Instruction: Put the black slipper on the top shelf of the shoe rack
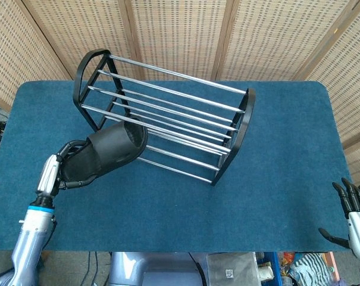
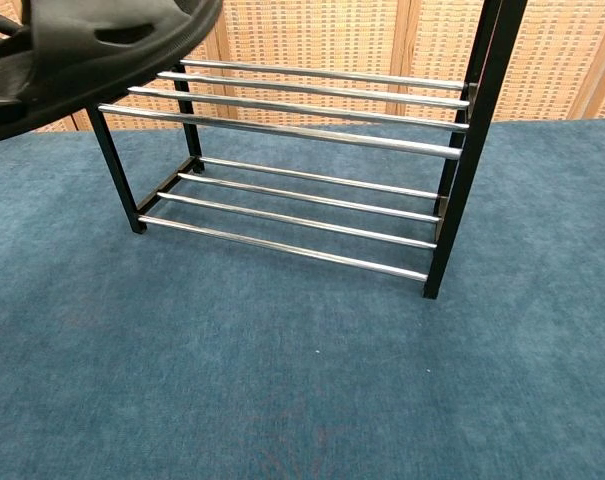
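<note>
My left hand grips the heel end of the black slipper and holds it in the air, toe toward the shoe rack. In the chest view the black slipper fills the top left corner, level with the middle rails of the shoe rack. The rack has black end frames and chrome rails on three tiers, all bare. My right hand hangs at the table's front right corner with fingers spread and nothing in it.
A blue carpeted table carries the rack. Woven wicker screens stand behind it. Open carpet lies in front of the rack and to its right.
</note>
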Controlling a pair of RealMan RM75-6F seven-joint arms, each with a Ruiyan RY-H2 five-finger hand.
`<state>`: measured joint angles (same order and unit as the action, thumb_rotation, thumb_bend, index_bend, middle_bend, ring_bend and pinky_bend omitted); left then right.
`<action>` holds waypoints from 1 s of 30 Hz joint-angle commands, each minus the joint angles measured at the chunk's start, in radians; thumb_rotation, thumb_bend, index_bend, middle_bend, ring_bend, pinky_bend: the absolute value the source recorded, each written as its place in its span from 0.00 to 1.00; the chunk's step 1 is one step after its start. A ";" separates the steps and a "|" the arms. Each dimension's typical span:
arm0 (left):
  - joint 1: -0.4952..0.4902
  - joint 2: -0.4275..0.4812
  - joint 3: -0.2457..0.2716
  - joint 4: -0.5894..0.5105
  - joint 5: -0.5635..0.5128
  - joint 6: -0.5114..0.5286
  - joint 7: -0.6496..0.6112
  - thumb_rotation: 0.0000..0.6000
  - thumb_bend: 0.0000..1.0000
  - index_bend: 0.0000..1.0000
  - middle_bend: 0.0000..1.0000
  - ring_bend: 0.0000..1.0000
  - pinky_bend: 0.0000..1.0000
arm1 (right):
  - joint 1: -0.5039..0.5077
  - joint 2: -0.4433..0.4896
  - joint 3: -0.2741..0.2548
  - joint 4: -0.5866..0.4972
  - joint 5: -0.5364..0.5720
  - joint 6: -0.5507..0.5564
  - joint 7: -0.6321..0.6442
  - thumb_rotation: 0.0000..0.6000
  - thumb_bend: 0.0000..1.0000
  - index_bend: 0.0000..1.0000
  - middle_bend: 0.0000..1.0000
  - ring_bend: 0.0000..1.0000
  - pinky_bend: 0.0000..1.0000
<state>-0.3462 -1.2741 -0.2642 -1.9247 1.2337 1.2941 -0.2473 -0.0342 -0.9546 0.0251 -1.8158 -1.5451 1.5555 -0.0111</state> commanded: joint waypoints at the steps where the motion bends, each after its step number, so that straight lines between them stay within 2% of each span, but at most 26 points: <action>1: -0.098 0.030 -0.085 -0.082 -0.220 -0.094 0.187 1.00 0.28 0.37 0.40 0.32 0.46 | 0.001 0.001 0.002 0.000 0.005 -0.002 0.003 1.00 0.00 0.00 0.00 0.00 0.00; 7: -0.162 0.015 -0.137 -0.124 -0.370 -0.074 0.312 1.00 0.29 0.37 0.40 0.33 0.46 | 0.004 0.005 0.005 0.001 0.012 -0.008 0.009 1.00 0.00 0.00 0.00 0.00 0.00; 10: -0.214 0.016 -0.173 -0.136 -0.487 -0.072 0.394 1.00 0.29 0.37 0.40 0.33 0.47 | 0.005 0.006 0.004 0.001 0.012 -0.010 0.011 1.00 0.00 0.00 0.00 0.00 0.00; 14: -0.268 0.007 -0.227 -0.159 -0.606 -0.054 0.439 1.00 0.28 0.37 0.40 0.33 0.47 | 0.005 0.008 0.004 0.001 0.013 -0.011 0.017 1.00 0.00 0.00 0.00 0.00 0.00; 19: -0.327 -0.034 -0.259 -0.177 -0.719 0.011 0.500 1.00 0.28 0.37 0.40 0.33 0.47 | 0.007 0.013 0.006 0.000 0.018 -0.015 0.027 1.00 0.00 0.00 0.00 0.00 0.00; 30: -0.434 -0.194 -0.307 -0.163 -0.805 0.193 0.557 1.00 0.28 0.37 0.40 0.33 0.47 | 0.006 0.030 0.007 0.005 0.020 -0.015 0.069 1.00 0.00 0.00 0.00 0.00 0.00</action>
<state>-0.7604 -1.4423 -0.5591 -2.0910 0.4447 1.4579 0.2928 -0.0283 -0.9263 0.0322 -1.8116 -1.5251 1.5408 0.0561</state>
